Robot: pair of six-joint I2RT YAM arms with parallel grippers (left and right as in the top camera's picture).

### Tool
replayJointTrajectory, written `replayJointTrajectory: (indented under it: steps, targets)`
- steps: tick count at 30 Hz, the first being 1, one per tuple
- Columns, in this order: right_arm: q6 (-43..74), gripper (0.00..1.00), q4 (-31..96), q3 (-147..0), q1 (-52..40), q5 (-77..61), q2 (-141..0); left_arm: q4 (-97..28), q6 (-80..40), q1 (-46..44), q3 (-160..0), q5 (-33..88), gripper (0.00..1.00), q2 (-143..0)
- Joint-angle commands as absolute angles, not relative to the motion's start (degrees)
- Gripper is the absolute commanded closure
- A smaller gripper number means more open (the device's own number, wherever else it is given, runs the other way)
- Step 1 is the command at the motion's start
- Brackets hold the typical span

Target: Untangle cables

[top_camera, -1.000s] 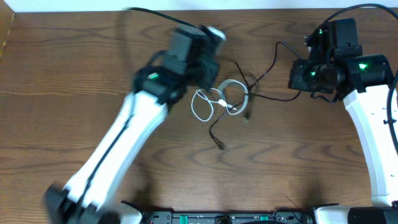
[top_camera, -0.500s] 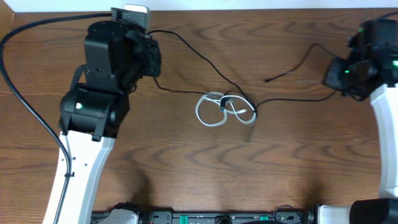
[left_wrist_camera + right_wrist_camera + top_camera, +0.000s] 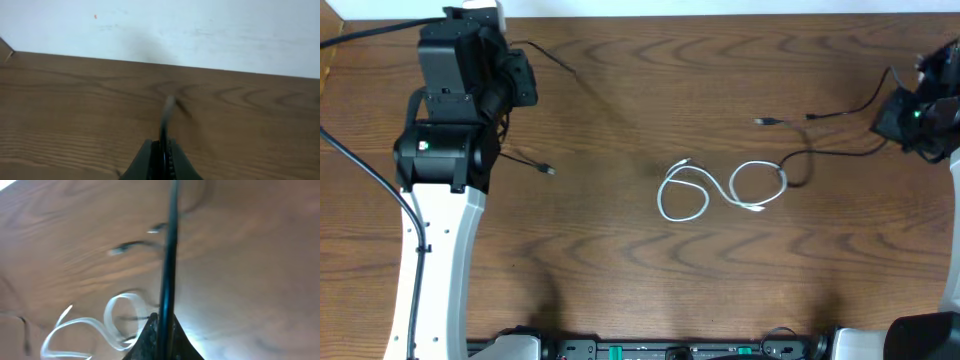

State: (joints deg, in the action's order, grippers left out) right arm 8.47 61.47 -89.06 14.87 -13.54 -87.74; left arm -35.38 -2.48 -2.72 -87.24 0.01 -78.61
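Note:
A white cable lies in two loops on the table's middle; it also shows in the right wrist view. My left gripper at the far left is shut on a black cable, whose plug end lies at the left; in the left wrist view the cable runs out of the shut jaws. My right gripper at the far right is shut on another black cable that runs left to a plug and loops by the white cable's right loop. In the right wrist view it runs up from the jaws.
A thick black wire runs along the left arm. The table's back edge meets a white wall just beyond the left gripper. The arms' bases stand at the front edge.
My left gripper has pulled its black cable far left, free of the white one. My right gripper has moved further right with its cable. The white cable has slid right and spread into two loops.

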Motion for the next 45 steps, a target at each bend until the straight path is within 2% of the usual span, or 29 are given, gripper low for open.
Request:
replayJointTrajectory:
  steps: [1,5,8,10,12,19,20,23,24,28,32,41,45]
  targets:
    - [-5.6,0.99,58.9,-88.8,14.9,-38.1,-87.7,-35.5,-3.3,-2.7,-87.5,-0.2,0.93,-78.6]
    - [-5.9,0.99,53.3,-89.4,14.9,-52.9,-87.5,-36.4,-3.3,-2.7,-87.4,5.9,0.92,-79.1]
    - [1.5,0.99,47.6,-91.2,14.9,-60.0,-87.3,-37.5,-3.3,-2.9,-87.4,14.5,0.92,-80.6]
    - [8.9,0.99,43.8,-92.0,14.8,-60.8,-87.0,-38.5,-3.3,-3.7,-87.4,19.4,0.91,-82.3]
    - [11.4,0.99,42.6,-92.0,14.4,-60.8,-86.9,-39.0,-3.3,-4.8,-87.4,21.9,0.88,-83.5]
    - [13.3,0.99,44.8,-92.0,12.1,-53.5,-86.9,-39.7,-3.1,-11.0,-87.4,26.3,0.86,-87.9]
    - [13.3,0.99,45.3,-92.0,11.9,-52.6,-86.9,-39.6,-2.9,-11.7,-87.4,26.0,0.83,-88.4]
    - [13.2,0.99,46.5,-92.0,11.4,-50.6,-86.9,-38.8,-2.9,-13.2,-87.5,22.3,0.56,-89.5]
    - [13.2,0.99,46.6,-92.0,11.3,-50.5,-86.9,-38.1,-2.9,-13.3,-87.5,22.3,0.51,-89.5]
    - [13.8,0.99,46.3,-92.0,11.2,-49.9,-86.9,-35.4,-2.9,-13.5,-87.5,28.0,0.49,-89.3]
    - [21.5,0.99,44.0,-92.0,11.2,-47.7,-86.9,-37.1,-2.3,-16.1,-87.4,29.6,0.49,-90.0]
    - [49.7,0.99,19.8,-92.0,11.2,-50.9,-86.7,-37.9,-0.9,-25.1,-85.6,29.4,0.49,-95.2]
    - [55.9,0.98,13.1,-92.0,11.2,-47.3,-86.7,-37.8,-0.9,-27.2,-85.6,29.4,0.49,-98.8]
